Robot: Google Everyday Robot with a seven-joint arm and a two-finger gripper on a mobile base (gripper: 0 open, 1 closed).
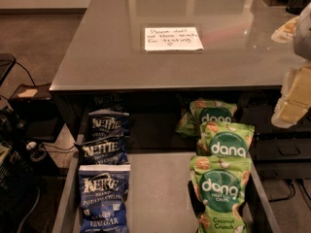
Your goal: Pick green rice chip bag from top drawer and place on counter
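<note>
The big shiny grey counter (121, 57) fills the top of the view. It is flat and wide, with a dark front edge. Under it, the wide pale grey top drawer (158, 188) stands pulled out, and its bare floor shows down the middle.

On the right side of the drawer, light green snack bags lie in a row from front to back. The nearest one is the green rice chip bag (221, 193). It has a white "dang" logo in a dark green circle and the words "Coconut Crunch". It lies flat, close to the right wall. A second green bag (227, 141) lies just behind it, touching it. A third green bag (214, 113) sits further back, under the counter's edge.

On the left side, dark blue Kettle chip bags (104, 198) lie in a row too.

The pale cream gripper (293, 101) hangs at the right edge of the view, by the counter's front right corner. It is apart from every bag. It is open.

A small white paper note (173, 38) with handwriting lies on the counter.
</note>
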